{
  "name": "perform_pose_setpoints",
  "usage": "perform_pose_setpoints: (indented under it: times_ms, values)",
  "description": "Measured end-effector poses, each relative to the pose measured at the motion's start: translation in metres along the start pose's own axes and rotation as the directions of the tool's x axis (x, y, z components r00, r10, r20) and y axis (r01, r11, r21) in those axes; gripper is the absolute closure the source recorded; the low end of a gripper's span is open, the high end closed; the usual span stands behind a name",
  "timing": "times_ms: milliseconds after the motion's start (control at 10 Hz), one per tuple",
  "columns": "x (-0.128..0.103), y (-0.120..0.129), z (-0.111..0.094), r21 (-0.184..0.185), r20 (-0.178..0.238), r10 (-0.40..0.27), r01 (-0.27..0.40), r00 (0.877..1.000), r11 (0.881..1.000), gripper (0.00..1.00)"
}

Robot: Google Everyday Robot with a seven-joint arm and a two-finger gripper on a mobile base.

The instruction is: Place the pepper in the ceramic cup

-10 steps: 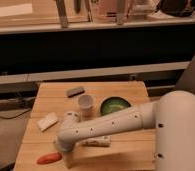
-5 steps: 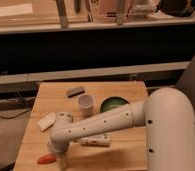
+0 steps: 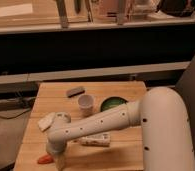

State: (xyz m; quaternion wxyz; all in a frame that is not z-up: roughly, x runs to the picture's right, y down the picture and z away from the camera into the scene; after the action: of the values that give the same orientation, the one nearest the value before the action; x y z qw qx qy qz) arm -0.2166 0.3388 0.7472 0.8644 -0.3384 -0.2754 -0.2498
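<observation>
The orange-red pepper (image 3: pixel 44 159) lies at the front left of the wooden table (image 3: pixel 121 150), its left part showing past my arm. My gripper (image 3: pixel 57 160) hangs at the end of the white arm, right over and beside the pepper at the table's front edge. The small white-grey ceramic cup (image 3: pixel 85 105) stands upright near the middle of the table, well behind the gripper.
A dark green bowl (image 3: pixel 112 104) sits right of the cup. A white labelled bottle (image 3: pixel 95 140) lies on its side under my arm. A grey block (image 3: pixel 75 91) lies at the back, a white packet (image 3: pixel 46 121) at the left.
My arm has swung down and left toward the table's front left corner, so the gripper now sits over the pepper and covers its right end. Other objects have not moved.
</observation>
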Motion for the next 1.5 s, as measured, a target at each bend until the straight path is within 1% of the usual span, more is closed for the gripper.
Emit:
perform_pose_setpoints:
  times_ms: [100, 200, 300, 400, 500, 600, 700, 1000, 1300, 1500]
  values:
    - [0.000, 0.000, -0.001, 0.002, 0.001, -0.001, 0.001, 1.000, 1.000, 0.70]
    - [0.000, 0.000, -0.002, 0.001, 0.000, -0.002, 0.002, 1.000, 1.000, 0.82]
    - [0.000, 0.000, -0.004, 0.001, -0.001, -0.002, 0.002, 1.000, 1.000, 0.90]
    - [0.001, 0.001, -0.005, 0.000, -0.002, -0.002, 0.002, 1.000, 1.000, 0.96]
    - [0.002, 0.001, -0.005, -0.002, -0.004, -0.001, 0.001, 1.000, 1.000, 1.00]
    - [0.002, 0.001, -0.005, -0.002, -0.004, -0.001, 0.001, 1.000, 1.000, 1.00]
    - [0.002, 0.000, -0.008, 0.008, -0.007, -0.009, 0.009, 1.000, 1.000, 1.00]
    - [-0.006, -0.003, -0.028, 0.042, 0.002, -0.027, 0.027, 1.000, 0.999, 1.00]
    - [-0.014, -0.007, -0.054, 0.102, 0.015, -0.048, 0.046, 0.999, 0.994, 1.00]
    - [-0.015, -0.009, -0.065, 0.134, 0.023, -0.051, 0.047, 0.998, 0.990, 1.00]
